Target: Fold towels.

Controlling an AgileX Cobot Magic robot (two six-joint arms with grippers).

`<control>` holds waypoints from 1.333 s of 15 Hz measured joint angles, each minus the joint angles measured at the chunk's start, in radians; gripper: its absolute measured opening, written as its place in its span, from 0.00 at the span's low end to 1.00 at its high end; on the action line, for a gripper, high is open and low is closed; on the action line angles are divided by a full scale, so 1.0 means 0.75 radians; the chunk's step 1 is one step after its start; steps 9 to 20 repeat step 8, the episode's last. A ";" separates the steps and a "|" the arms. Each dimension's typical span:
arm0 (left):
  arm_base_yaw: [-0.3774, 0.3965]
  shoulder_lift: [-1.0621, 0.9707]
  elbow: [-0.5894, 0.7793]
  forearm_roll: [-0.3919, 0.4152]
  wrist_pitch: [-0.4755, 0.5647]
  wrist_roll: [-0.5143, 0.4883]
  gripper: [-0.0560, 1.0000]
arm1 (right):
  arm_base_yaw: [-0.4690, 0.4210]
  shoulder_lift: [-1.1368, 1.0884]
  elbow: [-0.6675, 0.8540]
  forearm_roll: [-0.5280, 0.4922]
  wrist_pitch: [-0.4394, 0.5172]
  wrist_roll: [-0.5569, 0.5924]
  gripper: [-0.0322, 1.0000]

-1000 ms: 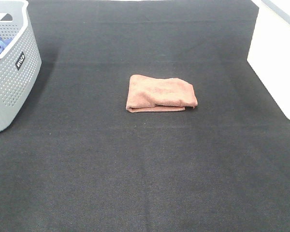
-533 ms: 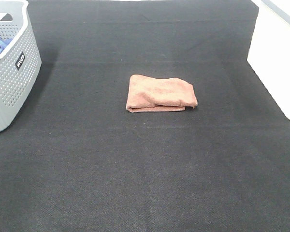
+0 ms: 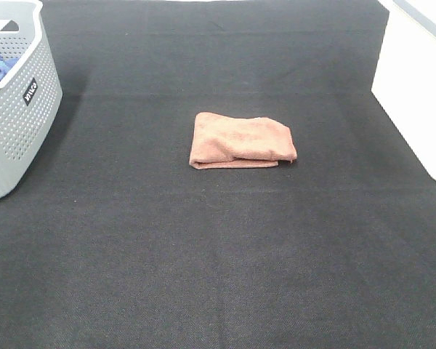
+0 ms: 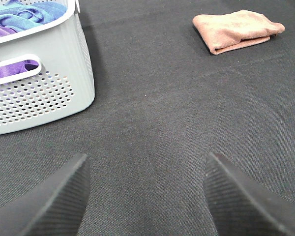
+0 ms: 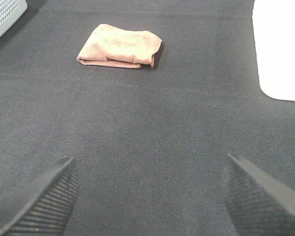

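Note:
A salmon-pink towel [image 3: 241, 141] lies folded into a small rectangle on the black table mat, near the middle. It also shows in the left wrist view [image 4: 237, 29] and in the right wrist view [image 5: 120, 45]. Neither arm shows in the high view. My left gripper [image 4: 146, 196] is part open and empty, well above the mat near the grey basket. My right gripper [image 5: 150, 196] is open and empty, well above the mat, well short of the towel.
A grey perforated laundry basket [image 3: 18, 109] stands at the far left with blue and purple cloths [image 4: 19, 17] inside. A white bin [image 3: 416, 87] stands at the right edge, and also shows in the right wrist view [image 5: 280, 49].

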 joint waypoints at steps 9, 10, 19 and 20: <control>0.000 0.000 0.000 0.000 0.000 0.001 0.66 | 0.000 0.000 0.000 0.000 0.000 0.000 0.76; 0.000 0.000 0.000 0.000 0.000 0.001 0.66 | 0.000 0.000 0.000 0.000 0.000 0.000 0.76; 0.000 0.000 0.000 0.000 0.000 0.001 0.66 | 0.000 0.000 0.000 0.000 0.000 0.000 0.76; 0.000 0.000 0.000 0.000 0.000 0.001 0.66 | 0.000 0.000 0.000 0.000 0.000 0.000 0.76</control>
